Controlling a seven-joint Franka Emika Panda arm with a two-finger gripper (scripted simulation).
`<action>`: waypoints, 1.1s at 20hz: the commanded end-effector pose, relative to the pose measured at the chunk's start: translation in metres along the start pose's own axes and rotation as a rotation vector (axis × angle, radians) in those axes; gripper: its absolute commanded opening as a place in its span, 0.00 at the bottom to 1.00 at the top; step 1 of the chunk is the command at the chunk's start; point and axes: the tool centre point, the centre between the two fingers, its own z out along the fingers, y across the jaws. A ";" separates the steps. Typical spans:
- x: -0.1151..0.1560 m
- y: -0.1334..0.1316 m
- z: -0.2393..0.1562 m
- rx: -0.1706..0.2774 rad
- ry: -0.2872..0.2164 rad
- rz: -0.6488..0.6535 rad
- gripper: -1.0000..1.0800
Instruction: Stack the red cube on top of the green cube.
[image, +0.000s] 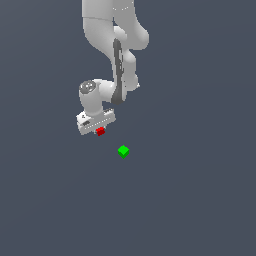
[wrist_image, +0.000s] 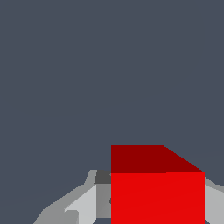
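Note:
The red cube (image: 100, 131) sits between the fingers of my white gripper (image: 99, 130), right under the hand. In the wrist view the red cube (wrist_image: 157, 192) fills the space between the fingers (wrist_image: 87, 203), which press against its sides, so the gripper (wrist_image: 155, 210) is shut on it. The green cube (image: 123, 151) lies alone on the dark grey floor, a short way toward the exterior view's right and nearer the camera than the gripper. It does not show in the wrist view.
The white arm (image: 117, 60) reaches down from the top of the exterior view. The floor (image: 190, 200) is plain dark grey, with no other objects in view.

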 end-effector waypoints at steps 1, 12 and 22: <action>0.000 0.000 0.001 0.000 0.000 -0.001 0.00; 0.000 0.000 -0.008 0.000 0.000 0.000 0.00; -0.001 -0.001 -0.060 0.000 0.000 0.000 0.00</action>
